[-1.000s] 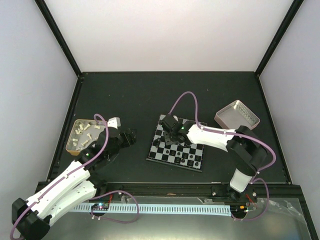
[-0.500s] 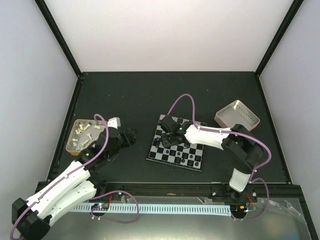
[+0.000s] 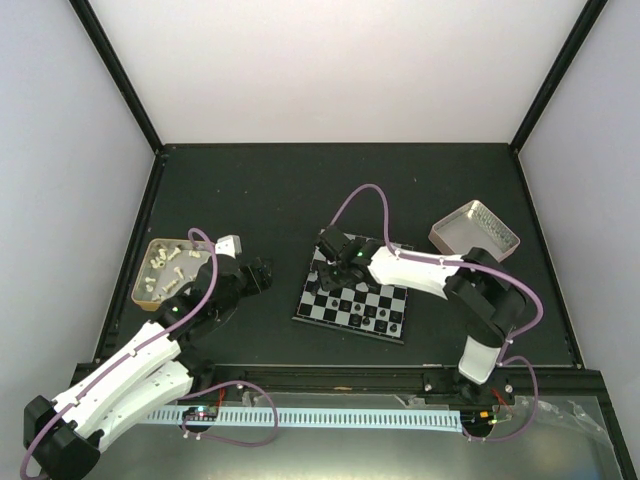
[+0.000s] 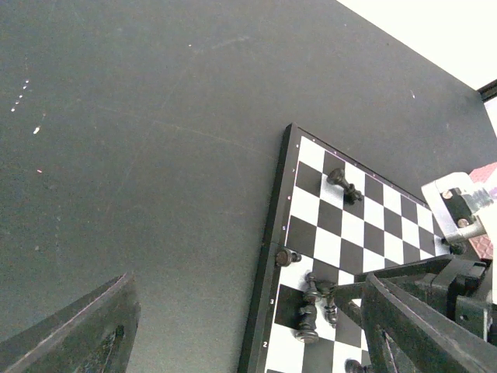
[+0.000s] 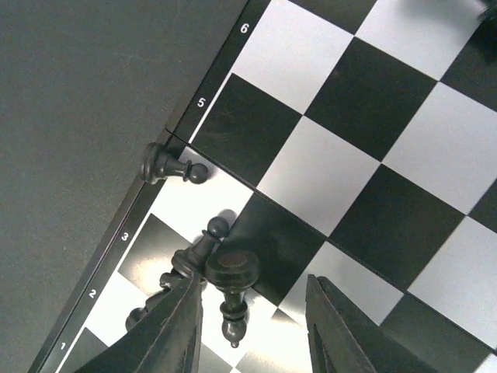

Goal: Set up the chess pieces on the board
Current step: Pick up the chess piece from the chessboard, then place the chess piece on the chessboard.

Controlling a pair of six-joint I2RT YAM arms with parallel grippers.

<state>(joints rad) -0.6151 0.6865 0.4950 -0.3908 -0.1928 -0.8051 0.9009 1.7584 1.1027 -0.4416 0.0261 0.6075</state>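
Observation:
The board (image 3: 330,308) of black and silver checks lies mid-table. Small black chess pieces (image 3: 380,318) stand along its near edge. My right gripper (image 3: 335,262) hovers over the board's left side. In the right wrist view the right gripper (image 5: 252,315) is open, above a fallen black piece (image 5: 233,284) lying on the board (image 5: 342,101) close to its left finger (image 5: 182,326). Another piece (image 5: 194,252) leans beside it, and a pawn (image 5: 167,165) lies on the board's edge. My left gripper (image 3: 258,275) is open and empty, left of the board; its wrist view shows the board (image 4: 342,233).
A tan tray (image 3: 150,292) holding white pieces sits at the left, beside my left arm. A pink-rimmed metal tray (image 3: 475,230) sits at the back right. One black piece (image 4: 344,185) lies on its side alone further along the board. Black frame rails border the table.
My right gripper has moved a little to the left over the board, toward its left edge. The left arm has not moved.

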